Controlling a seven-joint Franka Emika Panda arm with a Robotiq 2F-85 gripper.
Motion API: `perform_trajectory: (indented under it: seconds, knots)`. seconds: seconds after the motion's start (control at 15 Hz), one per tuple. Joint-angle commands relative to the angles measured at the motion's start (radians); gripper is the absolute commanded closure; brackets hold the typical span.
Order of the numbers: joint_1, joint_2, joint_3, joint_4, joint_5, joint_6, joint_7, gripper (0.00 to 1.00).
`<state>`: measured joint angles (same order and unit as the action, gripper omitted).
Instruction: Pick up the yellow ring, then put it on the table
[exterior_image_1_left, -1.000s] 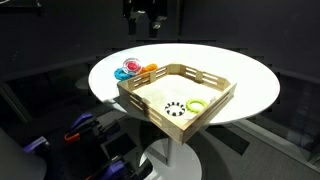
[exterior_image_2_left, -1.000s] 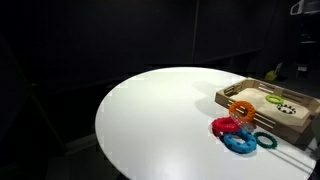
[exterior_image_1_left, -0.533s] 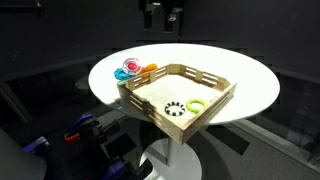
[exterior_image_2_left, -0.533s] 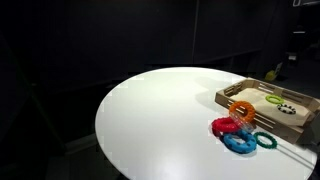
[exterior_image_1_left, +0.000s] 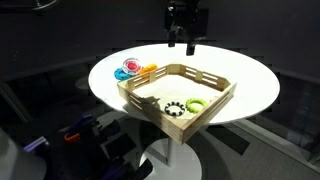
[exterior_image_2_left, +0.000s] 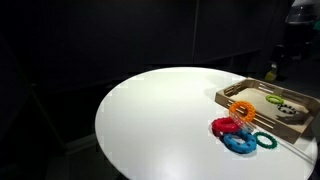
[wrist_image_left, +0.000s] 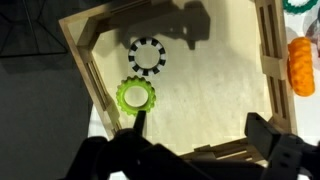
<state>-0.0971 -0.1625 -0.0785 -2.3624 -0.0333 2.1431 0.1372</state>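
Observation:
The yellow ring (wrist_image_left: 134, 95) is a yellow-green toothed ring lying flat inside the square wooden tray (wrist_image_left: 88, 60). It lies next to a black-and-white dotted ring (wrist_image_left: 148, 55). The yellow ring also shows in both exterior views (exterior_image_1_left: 197, 104) (exterior_image_2_left: 273, 99). The tray stands on the round white table (exterior_image_1_left: 250, 85) (exterior_image_2_left: 160, 110). My gripper (wrist_image_left: 200, 130) is open and empty, well above the tray, with the yellow ring just past its left finger. The gripper shows in both exterior views (exterior_image_1_left: 188, 38) (exterior_image_2_left: 283, 55).
An orange ring (exterior_image_2_left: 240, 110), a red ring (exterior_image_2_left: 225, 126), a blue ring (exterior_image_2_left: 240, 142) and a green ring (exterior_image_2_left: 266, 140) lie on the table beside the tray (exterior_image_2_left: 262, 104). They show as a cluster in an exterior view (exterior_image_1_left: 133, 70). The surroundings are dark.
My gripper has moved sideways above the table's far side, from off to one side of the loose rings to over the tray. The rings and tray have not moved.

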Motion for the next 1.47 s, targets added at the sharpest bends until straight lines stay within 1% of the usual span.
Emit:
perform_trajectory:
  seconds: [0.0, 0.2, 0.4, 0.87, 1.4]
  knots:
    - [-0.008, 0.103, -0.014, 0.044, 0.041, 0.077, 0.016, 0.00]
    - [-0.013, 0.173, -0.022, 0.058, 0.050, 0.128, 0.019, 0.00]
    - [-0.014, 0.222, -0.031, 0.071, 0.035, 0.139, 0.041, 0.00]
    - [-0.017, 0.268, -0.059, 0.062, 0.033, 0.153, 0.107, 0.00]
    - [-0.014, 0.331, -0.075, 0.069, 0.033, 0.224, 0.130, 0.00]
